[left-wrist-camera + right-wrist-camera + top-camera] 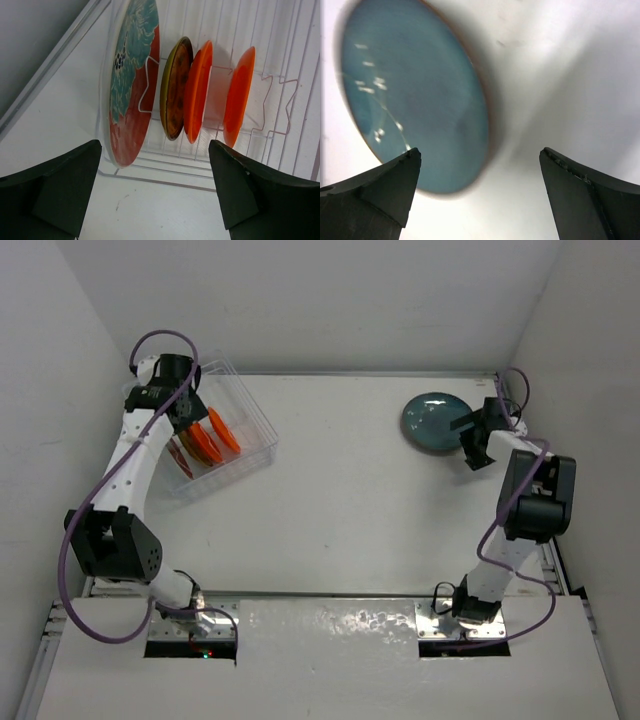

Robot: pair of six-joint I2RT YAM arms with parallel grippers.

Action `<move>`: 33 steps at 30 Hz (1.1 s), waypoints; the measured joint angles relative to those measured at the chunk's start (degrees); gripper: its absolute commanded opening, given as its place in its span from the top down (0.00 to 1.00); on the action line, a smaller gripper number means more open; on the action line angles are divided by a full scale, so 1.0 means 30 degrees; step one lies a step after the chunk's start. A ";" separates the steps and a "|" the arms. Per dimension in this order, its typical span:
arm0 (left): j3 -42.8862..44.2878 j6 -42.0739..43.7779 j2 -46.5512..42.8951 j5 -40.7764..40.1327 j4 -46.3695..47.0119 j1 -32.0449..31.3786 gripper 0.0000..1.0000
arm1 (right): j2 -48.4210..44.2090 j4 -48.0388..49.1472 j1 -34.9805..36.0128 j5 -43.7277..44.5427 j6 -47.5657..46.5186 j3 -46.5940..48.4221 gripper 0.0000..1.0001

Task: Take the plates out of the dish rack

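Note:
The clear dish rack [256,418] stands at the far left of the table. In the left wrist view its ribbed wall [285,70] holds several plates on edge: a large teal and red plate [131,85], a yellow-gold dark-rimmed plate [176,95] and two orange plates [199,92] [240,95]. My left gripper [188,412] [155,147] hangs open above the rack's near end, touching no plate. A blue-teal plate [432,422] [410,90] lies flat at the far right. My right gripper [470,442] [480,152] is open beside its edge, holding nothing.
White walls close in the table on the left, back and right. The rack sits close to the left wall. Both arm bases [190,615] [465,615] stand at the near edge, with purple cables looping beside them.

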 measured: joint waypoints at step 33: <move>-0.0590 0.0459 0.2222 -0.3279 0.0466 0.2033 0.92 | -0.6193 -0.6608 0.4022 -0.1486 -0.5217 -0.1311 0.01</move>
